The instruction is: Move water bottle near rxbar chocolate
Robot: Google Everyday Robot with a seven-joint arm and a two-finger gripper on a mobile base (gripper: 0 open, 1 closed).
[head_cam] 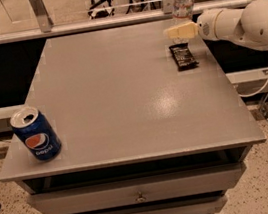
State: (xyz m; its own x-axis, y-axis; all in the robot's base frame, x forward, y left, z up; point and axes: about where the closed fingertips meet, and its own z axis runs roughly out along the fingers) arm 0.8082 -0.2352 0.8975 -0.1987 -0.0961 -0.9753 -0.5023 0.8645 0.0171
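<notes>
The water bottle, clear with a white cap, stands upright at the table's far right edge. The rxbar chocolate, a flat black bar, lies on the table just in front of it. My gripper reaches in from the right on the white arm. It sits in front of the bottle's lower part and just above the bar's far end. The bottle's base is hidden behind the gripper, so I cannot tell whether the gripper touches the bottle.
A blue Pepsi can stands at the near left corner of the grey table. Drawers are below the front edge. A rail runs behind the table's far edge.
</notes>
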